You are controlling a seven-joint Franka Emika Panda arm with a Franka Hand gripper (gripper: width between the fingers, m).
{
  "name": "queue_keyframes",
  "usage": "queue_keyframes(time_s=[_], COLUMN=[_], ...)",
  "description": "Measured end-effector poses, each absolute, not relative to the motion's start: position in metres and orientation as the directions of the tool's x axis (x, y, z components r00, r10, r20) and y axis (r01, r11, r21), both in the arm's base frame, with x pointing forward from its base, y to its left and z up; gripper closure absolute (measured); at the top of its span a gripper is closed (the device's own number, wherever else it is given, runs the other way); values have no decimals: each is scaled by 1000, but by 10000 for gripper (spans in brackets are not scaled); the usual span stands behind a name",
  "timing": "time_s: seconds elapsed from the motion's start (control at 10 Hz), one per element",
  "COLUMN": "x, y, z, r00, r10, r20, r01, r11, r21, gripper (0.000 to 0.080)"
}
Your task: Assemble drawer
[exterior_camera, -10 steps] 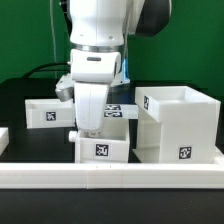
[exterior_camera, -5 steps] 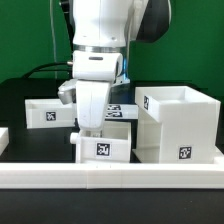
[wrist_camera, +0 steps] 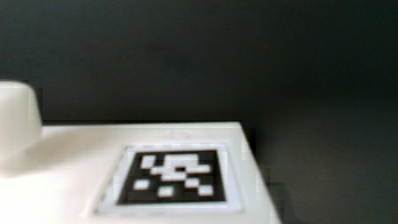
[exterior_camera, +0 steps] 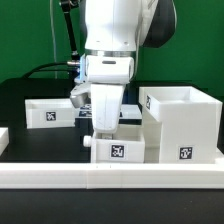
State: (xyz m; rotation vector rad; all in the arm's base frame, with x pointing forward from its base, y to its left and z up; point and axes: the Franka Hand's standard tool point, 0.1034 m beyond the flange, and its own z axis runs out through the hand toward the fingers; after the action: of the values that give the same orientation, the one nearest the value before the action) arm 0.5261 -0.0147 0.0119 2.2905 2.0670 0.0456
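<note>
A small white knobbed tray [exterior_camera: 118, 151] with a tag on its front sits at the front centre, its side against the large cube-like housing [exterior_camera: 182, 125] at the exterior view's right. My gripper [exterior_camera: 106, 133] reaches down into this tray and appears shut on its wall; the fingertips are hidden by the tray's front wall. The tray's knob [exterior_camera: 88, 142] points to the exterior view's left. A second tray [exterior_camera: 48, 112] lies at the back left. The wrist view shows a white tagged surface [wrist_camera: 175, 178] close below, with no fingers in sight.
A long low white border bar [exterior_camera: 110, 178] runs along the front edge. A small white piece [exterior_camera: 3, 137] shows at the far left edge. Black cables hang behind the arm. The table top is black.
My gripper and the front tray have moved together toward the exterior view's right, bringing the tray up against the housing. The back tray has not moved, but the housing has shifted slightly the same way.
</note>
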Motion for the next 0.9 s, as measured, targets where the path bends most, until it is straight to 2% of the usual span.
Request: queue_keyframes(time_s=[0.8,0.9], x=[526,526], y=[-10,-4], z=[11,11], r00=[157,152], r10=[988,988], r20=[-7,-11], r01=[986,987], r11=[-157,-151], r21=[57,47], gripper=[757,757])
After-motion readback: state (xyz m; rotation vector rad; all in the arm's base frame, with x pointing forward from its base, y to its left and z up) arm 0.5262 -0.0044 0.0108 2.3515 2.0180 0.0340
